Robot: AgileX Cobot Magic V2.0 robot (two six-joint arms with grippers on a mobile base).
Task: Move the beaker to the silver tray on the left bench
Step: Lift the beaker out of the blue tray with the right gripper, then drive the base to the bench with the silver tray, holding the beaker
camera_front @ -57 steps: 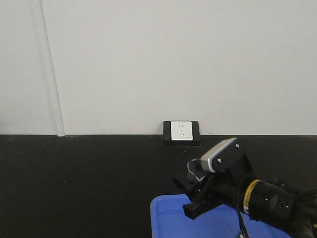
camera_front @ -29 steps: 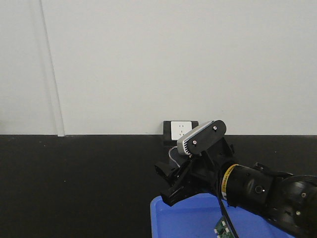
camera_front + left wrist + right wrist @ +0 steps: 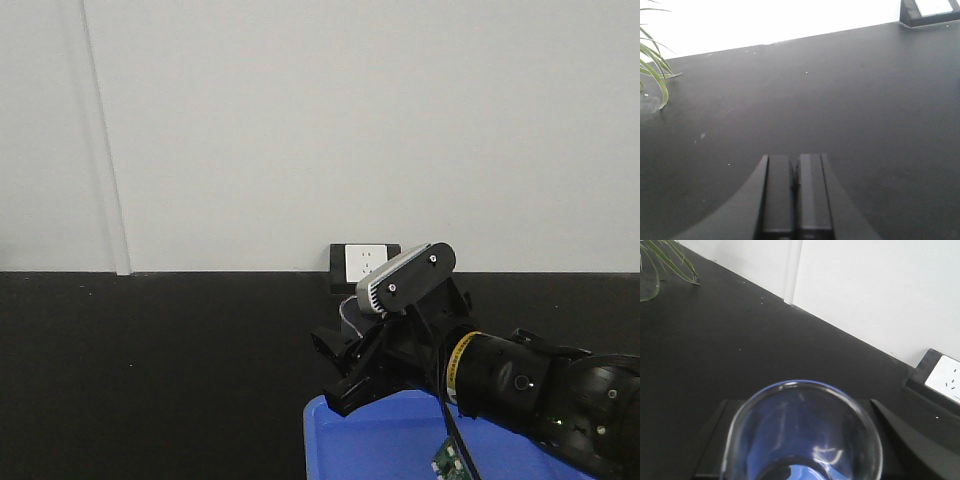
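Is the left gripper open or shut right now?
Shut: in the left wrist view, the left gripper has its fingers pressed together with nothing between them.

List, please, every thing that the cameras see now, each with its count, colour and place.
beaker: one, clear glass, between the right gripper's fingers, above the bench
blue tray: one, bright blue, near edge of the front view, under the right arm
bench: one, matte black top, along the wall
socket: one, white in black housing, at the wall
plant leaves: a few, green, far left of the bench
wall: white, behind the bench
right gripper: black, shut on the beaker
left gripper: black, shut, empty, over bare bench
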